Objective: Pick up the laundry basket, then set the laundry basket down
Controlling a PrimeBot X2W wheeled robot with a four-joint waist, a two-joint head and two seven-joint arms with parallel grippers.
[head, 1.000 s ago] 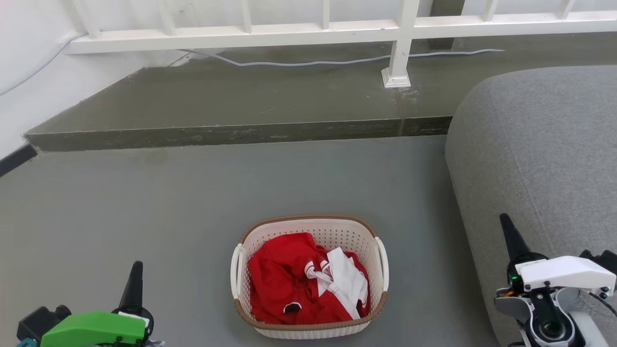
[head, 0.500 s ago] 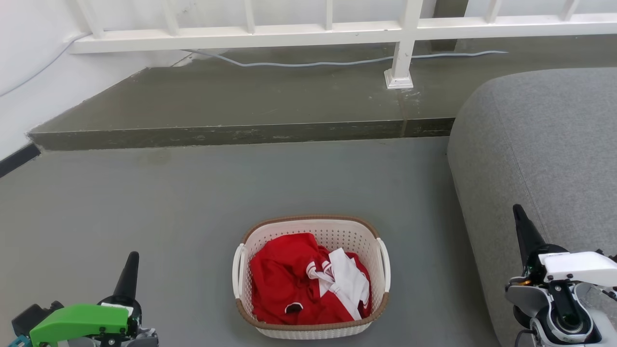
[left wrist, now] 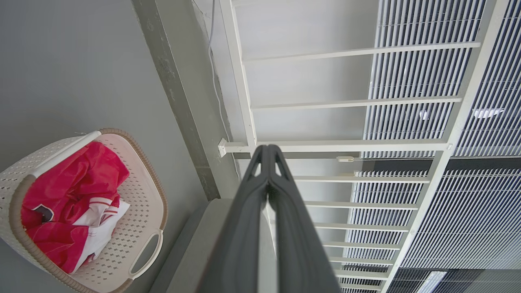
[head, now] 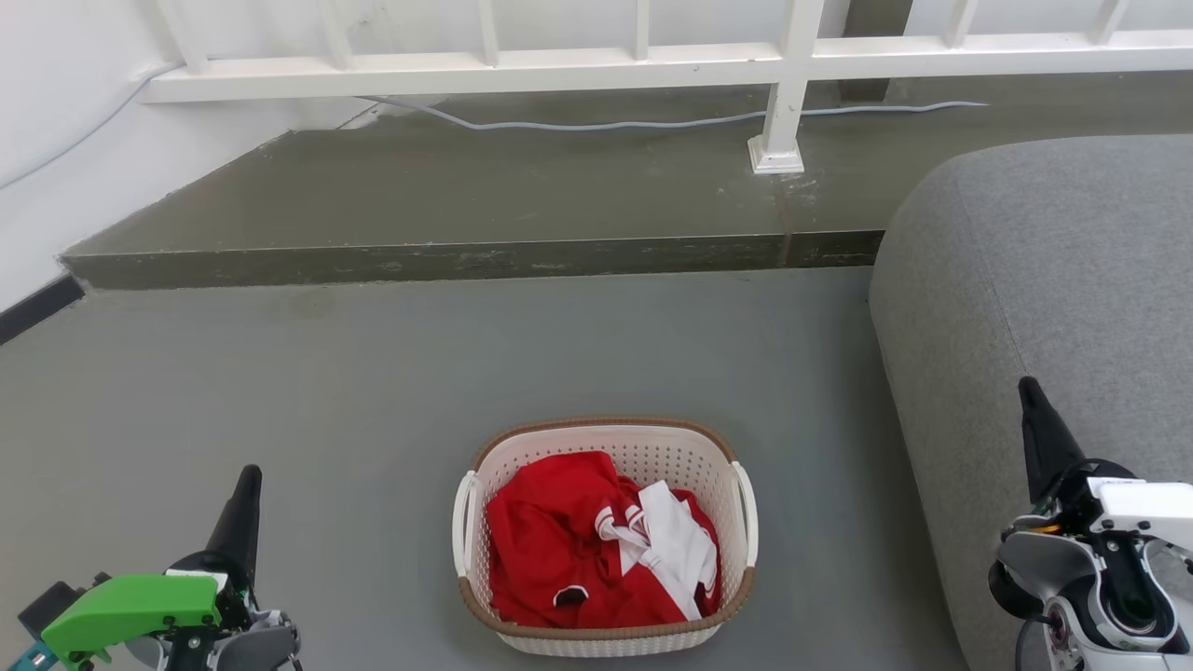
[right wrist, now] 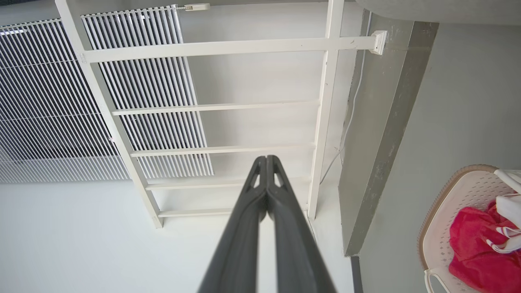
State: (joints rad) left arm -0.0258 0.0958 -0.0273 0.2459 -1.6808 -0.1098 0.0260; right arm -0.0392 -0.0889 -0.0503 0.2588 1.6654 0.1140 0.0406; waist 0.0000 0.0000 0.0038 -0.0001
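Observation:
The laundry basket [head: 708, 452] sits on the grey floor at the bottom centre of the head view, cream-white and perforated with a brown rim and white loop handles on both sides. Red and white clothes [head: 596, 545] lie inside it. My left gripper [head: 246, 485] is well to the basket's left, shut and holding nothing. My right gripper [head: 1029, 390] is far to its right, over the sofa, also shut and holding nothing. The basket [left wrist: 138, 191] appears at the left of the left wrist view behind the shut left gripper [left wrist: 266, 148], and the basket [right wrist: 443, 219] at the right edge behind the shut right gripper [right wrist: 266, 158].
A grey sofa [head: 1053, 280] fills the right side, close to the basket. A raised concrete step [head: 466, 259] runs across behind it, with a white railing [head: 652, 65] and a cable [head: 606, 121] on top. A white wall [head: 56, 140] stands at the left.
The head camera has shifted slightly. My left gripper has moved a little left and up in view; my right gripper has moved right and up, further over the sofa. The basket has stayed put.

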